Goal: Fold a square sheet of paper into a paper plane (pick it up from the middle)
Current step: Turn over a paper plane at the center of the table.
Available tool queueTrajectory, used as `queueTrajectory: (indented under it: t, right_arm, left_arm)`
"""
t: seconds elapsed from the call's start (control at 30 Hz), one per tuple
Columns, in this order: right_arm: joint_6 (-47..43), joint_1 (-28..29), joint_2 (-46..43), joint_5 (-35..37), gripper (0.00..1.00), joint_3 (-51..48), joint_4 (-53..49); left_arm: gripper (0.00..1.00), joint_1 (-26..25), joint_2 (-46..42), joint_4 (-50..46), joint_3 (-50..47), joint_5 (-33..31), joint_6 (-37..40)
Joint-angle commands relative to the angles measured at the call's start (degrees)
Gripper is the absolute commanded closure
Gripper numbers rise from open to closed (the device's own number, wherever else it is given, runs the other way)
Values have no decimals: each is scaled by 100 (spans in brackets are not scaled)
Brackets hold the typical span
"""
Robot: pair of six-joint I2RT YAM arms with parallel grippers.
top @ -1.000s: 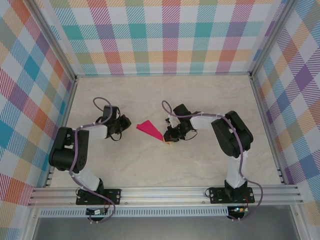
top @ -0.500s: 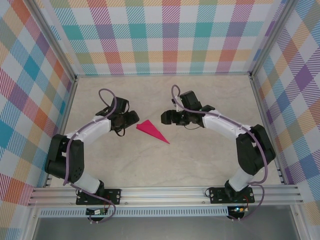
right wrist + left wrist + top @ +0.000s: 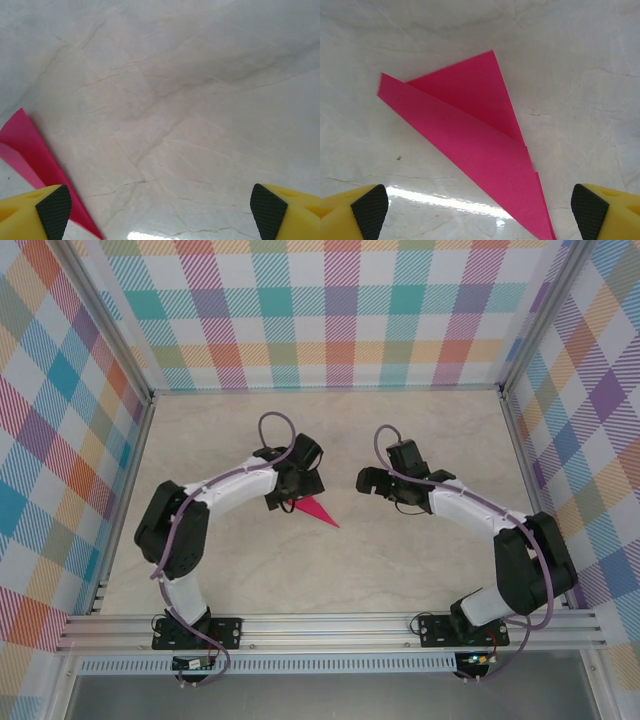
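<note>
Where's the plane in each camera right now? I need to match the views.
Top external: plane near the table's centre, tip pointing lower right.
Left wrist: plane mid-frame, wide end at upper left, tip running off the bottom edge.
Right wrist: plane at the lower left edge.
Shared landmark: the pale marbled table under it in all three.

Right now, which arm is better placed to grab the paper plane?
Left, probably: the left gripper hangs open over the paper plane; the right gripper, also open, is off to its side over bare table.
</note>
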Motion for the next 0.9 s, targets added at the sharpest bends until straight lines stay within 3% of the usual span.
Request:
queueTrajectory:
  t: [0.0, 0.47, 0.87]
  right_arm:
    - [153, -91, -175, 239, 5, -133, 71]
    - [130, -224, -234, 207, 6, -165, -83]
    - [218, -226, -127, 93, 7, -148, -51]
  left_arm:
    - [6, -168, 424, -737, 463, -109, -385]
    - [22, -243, 887, -982, 705, -261, -812]
    - [29, -245, 837, -766, 660, -140, -885]
